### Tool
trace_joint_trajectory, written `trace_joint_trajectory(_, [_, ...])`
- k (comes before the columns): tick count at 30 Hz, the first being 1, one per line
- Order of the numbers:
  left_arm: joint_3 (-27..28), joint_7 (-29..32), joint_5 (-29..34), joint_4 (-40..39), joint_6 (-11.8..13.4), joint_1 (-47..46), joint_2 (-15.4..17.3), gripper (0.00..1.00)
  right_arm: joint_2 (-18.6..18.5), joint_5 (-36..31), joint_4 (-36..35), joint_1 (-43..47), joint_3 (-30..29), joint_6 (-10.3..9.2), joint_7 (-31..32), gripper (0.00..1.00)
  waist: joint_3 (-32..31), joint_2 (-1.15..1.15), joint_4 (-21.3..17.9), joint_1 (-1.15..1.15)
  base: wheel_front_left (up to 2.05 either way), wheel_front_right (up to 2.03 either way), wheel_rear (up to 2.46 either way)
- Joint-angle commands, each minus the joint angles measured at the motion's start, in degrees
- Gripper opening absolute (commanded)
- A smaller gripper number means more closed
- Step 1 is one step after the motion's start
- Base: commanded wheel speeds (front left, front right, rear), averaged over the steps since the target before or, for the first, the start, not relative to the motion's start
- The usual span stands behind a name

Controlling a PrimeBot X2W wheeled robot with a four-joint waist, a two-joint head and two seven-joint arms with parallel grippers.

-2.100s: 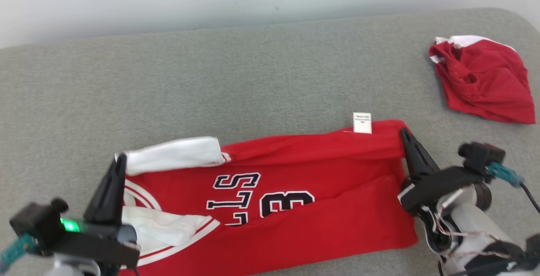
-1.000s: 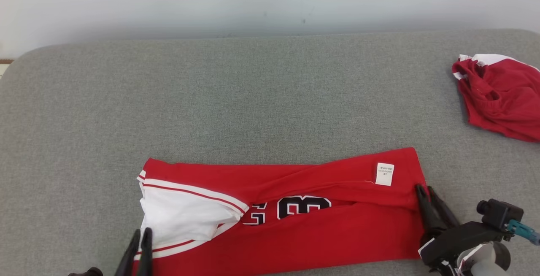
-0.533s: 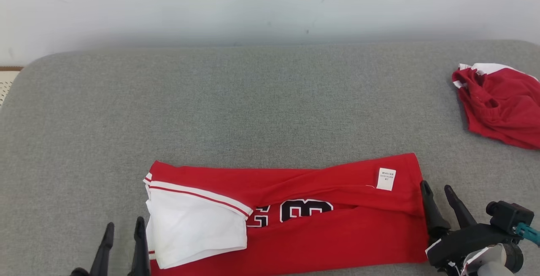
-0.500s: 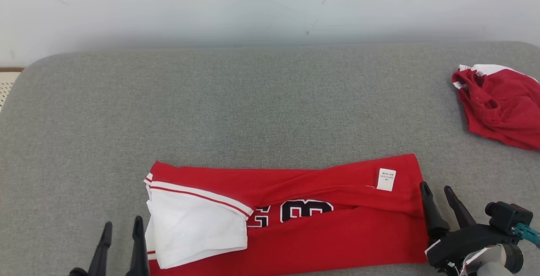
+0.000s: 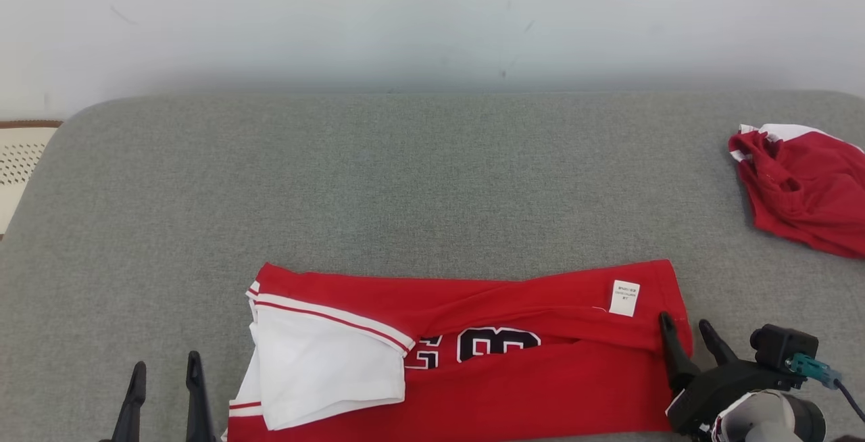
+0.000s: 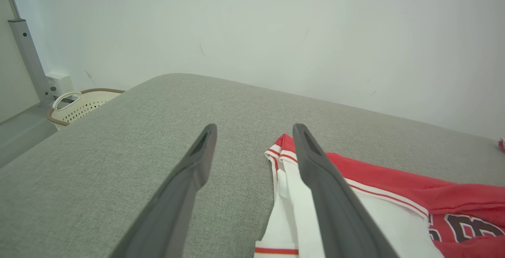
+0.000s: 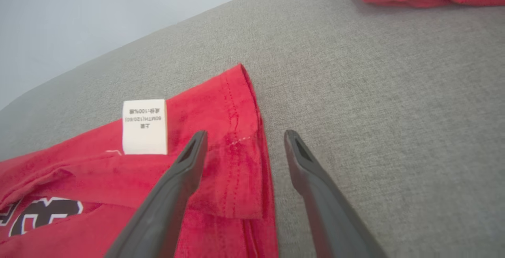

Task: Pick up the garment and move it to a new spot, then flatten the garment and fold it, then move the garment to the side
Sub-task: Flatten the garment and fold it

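Left gripper [image 5: 166,361] and right gripper [image 5: 685,321] sat low with fingers spread and empty. The folded red-and-white jersey garment [image 5: 540,388] lay flat on the grey fabric table [image 5: 405,178] between them, and the right gripper's fingers straddled its edge. The left wrist view added a cream perforated basket [image 6: 85,102] past the table end; the right wrist view added a white care label [image 7: 144,126] left of its fingers.

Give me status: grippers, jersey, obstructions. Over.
Left gripper open, beside jersey, sleeve end. Right gripper open over its hem edge, not gripping. It lies folded lengthwise on table. Other red garment far right, well apart.
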Motion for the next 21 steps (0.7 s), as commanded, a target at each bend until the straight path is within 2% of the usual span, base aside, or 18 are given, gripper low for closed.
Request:
trace_joint_trajectory(1, [0.3,-0.22,0.62,0.05,-0.09,0.79,-0.07,1.0,0.26,-0.67,1.09,-0.42,-0.28,-0.04,0.43,1.0,-0.21,0.0,0.17,0.0,0.0,0.0,0.0])
trace_joint_trajectory(8, [0.5,-0.22,1.69,1.38,-0.11,0.2,-0.11,1.0,1.84,-2.17,5.93,-1.36,-0.54,-0.04,2.3,1.0,-0.59,0.0,0.72,0.0,0.0,0.0,0.0])
trace_joint_trajectory(9, [0.56,-0.22,1.82,1.42,-0.14,-0.09,-0.11,1.0,2.12,-1.97,6.25,-1.52,-0.48,-0.04,2.3,0.96,-0.58,0.0,0.77,0.0,0.0,0.0,0.0])
trace_joint_trajectory(10, [0.59,-0.22,1.89,1.47,-0.2,-0.3,-0.11,1.0,2.32,-1.81,6.52,-1.59,-0.3,-0.04,2.45,0.63,-0.53,0.0,0.81,0.0,0.0,0.0,0.0])
trace_joint_trajectory(11, [0.55,-0.22,1.86,1.53,-0.25,-0.46,-0.11,1.0,2.41,-1.75,6.8,-1.71,-0.14,-0.04,2.44,0.4,-0.49,0.0,0.83,0.0,0.0,0.0,0.0])
trace_joint_trajectory(12, [0.49,-0.22,1.8,1.58,-0.27,-0.6,-0.12,1.0,2.58,-1.69,6.95,-1.97,0.01,-0.04,2.15,0.29,-0.44,0.0,0.85,0.0,0.0,0.0,0.0])
trace_joint_trajectory(13, [0.42,-0.22,1.73,1.6,-0.27,-0.75,-0.12,1.0,2.68,-1.58,7.14,-2.18,0.14,-0.04,1.98,0.0,-0.4,0.0,0.85,0.0,0.0,0.0,0.0])
trace_joint_trajectory(21, [0.38,-0.22,1.26,1.89,-0.07,-0.79,-0.12,1.0,1.44,-0.97,7.5,-3.29,-0.03,-0.04,-0.86,0.0,-0.49,0.0,0.54,0.0,0.0,0.0,0.0])
